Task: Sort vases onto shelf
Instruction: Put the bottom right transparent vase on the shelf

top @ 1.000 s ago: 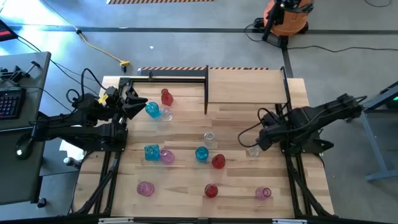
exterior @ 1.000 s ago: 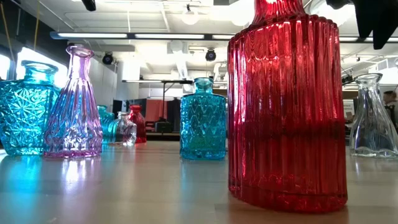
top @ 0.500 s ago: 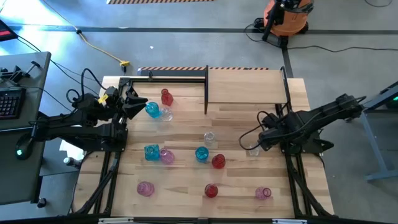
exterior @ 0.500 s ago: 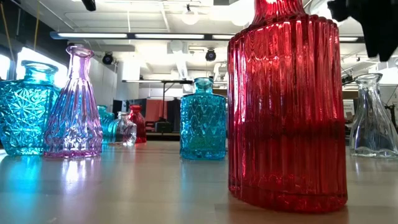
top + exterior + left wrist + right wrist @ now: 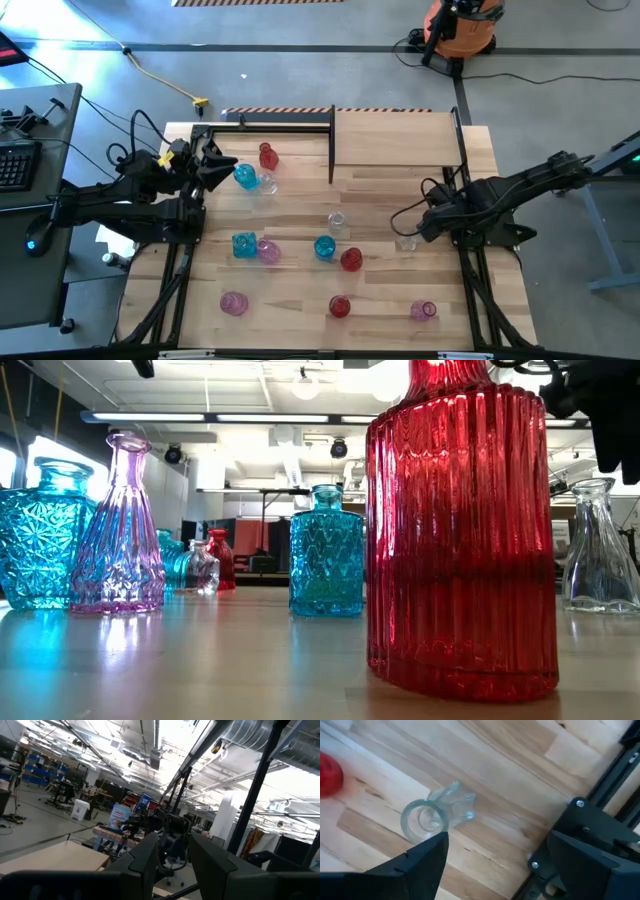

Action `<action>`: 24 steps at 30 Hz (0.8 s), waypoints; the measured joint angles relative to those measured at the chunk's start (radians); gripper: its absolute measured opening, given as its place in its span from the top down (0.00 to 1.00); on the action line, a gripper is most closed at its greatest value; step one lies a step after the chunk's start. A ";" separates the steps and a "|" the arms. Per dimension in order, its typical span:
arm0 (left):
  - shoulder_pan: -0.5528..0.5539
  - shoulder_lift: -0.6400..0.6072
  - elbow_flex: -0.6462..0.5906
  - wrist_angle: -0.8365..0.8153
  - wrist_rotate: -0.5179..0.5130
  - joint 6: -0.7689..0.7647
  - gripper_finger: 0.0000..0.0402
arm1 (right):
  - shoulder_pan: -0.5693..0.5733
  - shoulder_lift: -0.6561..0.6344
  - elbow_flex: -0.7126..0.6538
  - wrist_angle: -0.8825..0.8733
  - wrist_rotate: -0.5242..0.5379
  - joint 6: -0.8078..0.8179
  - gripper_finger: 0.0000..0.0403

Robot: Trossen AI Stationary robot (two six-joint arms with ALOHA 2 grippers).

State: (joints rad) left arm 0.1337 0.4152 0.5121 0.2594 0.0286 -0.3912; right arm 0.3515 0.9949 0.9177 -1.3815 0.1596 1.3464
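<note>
The right gripper (image 5: pixel 412 232) is held right of centre in the high view, fingers spread and empty, just above a clear vase (image 5: pixel 405 242) standing upright on the tabletop (image 5: pixel 300 200). In the right wrist view the vase's mouth (image 5: pixel 425 818) is seen just ahead of one finger (image 5: pixel 415 862), apparently not yet between both. The left gripper (image 5: pixel 222 165), partly open, waits at upper left; the shelf (image 5: pixel 395 138) lies at upper centre.

The planked table (image 5: pixel 380 200) carries the pale shelf (image 5: pixel 395 138) and scattered vases (image 5: pixel 325 247).
</note>
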 joint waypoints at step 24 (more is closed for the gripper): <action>0.000 0.000 0.000 0.000 -0.015 0.001 0.74 | -0.001 0.129 -0.018 0.121 -0.010 0.025 0.21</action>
State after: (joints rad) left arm 0.1338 0.4156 0.5117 0.2596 0.0135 -0.3901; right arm 0.3510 1.1242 0.8997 -1.2601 0.1495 1.3712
